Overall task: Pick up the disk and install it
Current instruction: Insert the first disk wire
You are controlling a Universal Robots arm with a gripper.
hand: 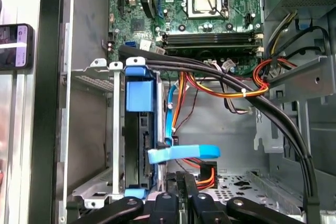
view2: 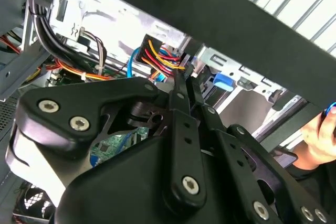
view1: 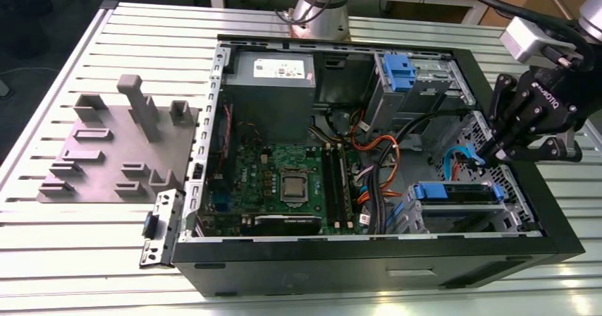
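The disk [hand: 140, 135] sits edge-on in the drive cage [hand: 94, 129] of the open computer case, its blue carrier frame [hand: 139, 94] showing at the end. In the exterior view the same blue carrier [view1: 457, 192] lies in the cage at the case's near right corner. My gripper [view1: 489, 158] hangs inside the case just behind that cage, near the right wall. Its fingers [hand: 181, 190] are nearly closed, most likely on something thin, beside the disk's end and a flat blue cable [hand: 184, 153]. In the second wrist view the nearly shut gripper [view2: 181, 90] points at a bundle of coloured wires.
The black case [view1: 376, 266] lies open on a slatted table, with the motherboard [view1: 282, 182], a grey power supply box [view1: 271, 70] and a second blue-latched cage [view1: 400, 69] inside. Black cables [hand: 273, 114] cross near the gripper. A grey fixture plate [view1: 113, 150] lies on the exterior view's left. A hand [view2: 320, 140] rests outside the case.
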